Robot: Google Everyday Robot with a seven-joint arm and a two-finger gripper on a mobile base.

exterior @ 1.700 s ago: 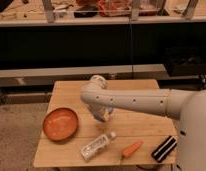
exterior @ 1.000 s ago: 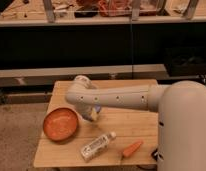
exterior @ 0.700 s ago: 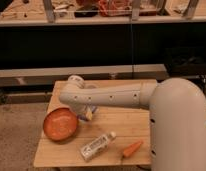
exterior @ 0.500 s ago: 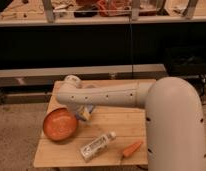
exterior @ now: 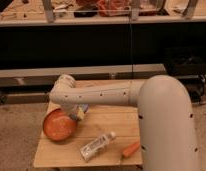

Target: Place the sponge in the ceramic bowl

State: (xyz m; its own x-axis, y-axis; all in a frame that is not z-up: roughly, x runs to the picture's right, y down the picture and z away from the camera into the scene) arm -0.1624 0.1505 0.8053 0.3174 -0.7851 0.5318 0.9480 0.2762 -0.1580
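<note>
arm (exterior: 103, 95): stretched left over the table (exterior: 113, 122), wrist bent down at the ceramic bowl (exterior: 55, 128)
gripper (exterior: 77, 115): just above the bowl's right rim
jaws: closed on the sponge (exterior: 82, 111)
sponge: held over that right rim

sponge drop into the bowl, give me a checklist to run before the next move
1. Sponge in the pincer: ok, gripped at the arm's tip.
2. Sponge over the bowl: not ok, it sits at the bowl's right rim, not over the middle.
3. Room in the bowl: ok, nothing shows in the part not hidden by the arm.
4. Bottle and carrot out of the way: ok, both lie right of the bowl near the table's front edge.
5. Height of the sponge above the bowl: cannot tell from this one view.
</note>
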